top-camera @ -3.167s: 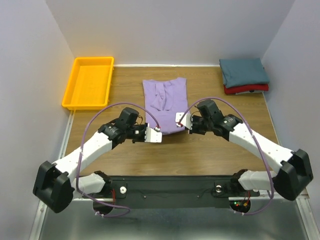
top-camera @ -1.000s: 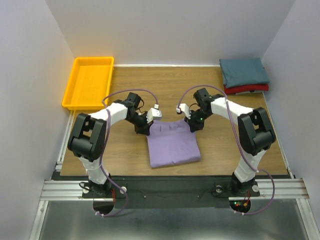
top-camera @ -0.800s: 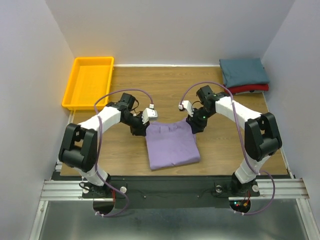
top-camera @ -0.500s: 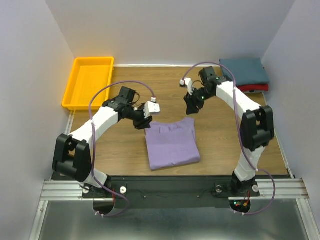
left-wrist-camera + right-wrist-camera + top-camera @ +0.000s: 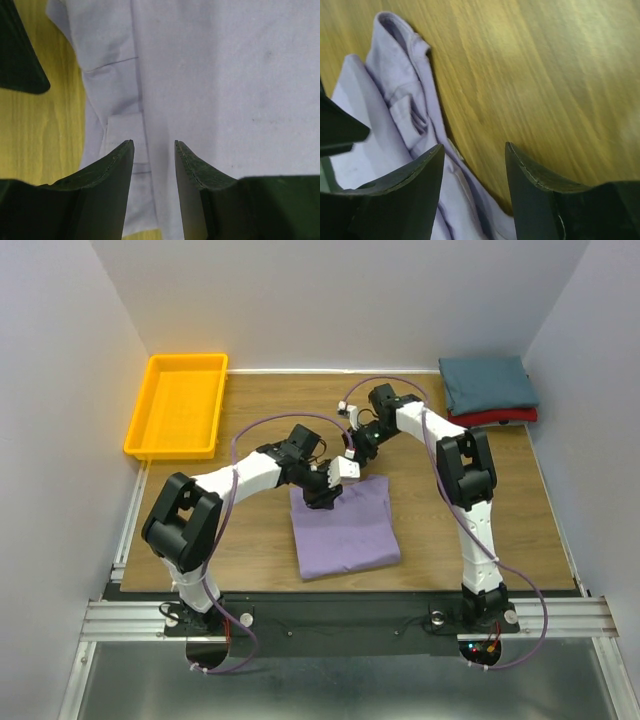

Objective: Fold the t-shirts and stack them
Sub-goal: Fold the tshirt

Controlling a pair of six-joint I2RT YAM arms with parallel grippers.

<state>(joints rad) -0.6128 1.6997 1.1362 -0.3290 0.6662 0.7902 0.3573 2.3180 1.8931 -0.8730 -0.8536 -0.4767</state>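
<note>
The lavender t-shirt (image 5: 345, 525) lies folded into a rectangle on the table's near middle. My left gripper (image 5: 323, 492) hovers over its far edge, open, with only cloth (image 5: 225, 75) below the fingers and nothing between them (image 5: 152, 142). My right gripper (image 5: 355, 445) hangs just beyond that far edge, open and empty (image 5: 474, 146), with the shirt's edge (image 5: 395, 115) and bare wood beneath it. At the back right, the folded dark teal t-shirt (image 5: 487, 382) rests on the folded red one (image 5: 500, 418).
A yellow-orange tray (image 5: 178, 405) stands at the back left. The wooden table (image 5: 250, 540) is walled by white panels at the left, back and right. The two grippers are close together at mid-table.
Both grippers have opened and let go of the lavender shirt's far edge. The left moved right over the shirt. The right moved down and away, then swung left toward the middle.
</note>
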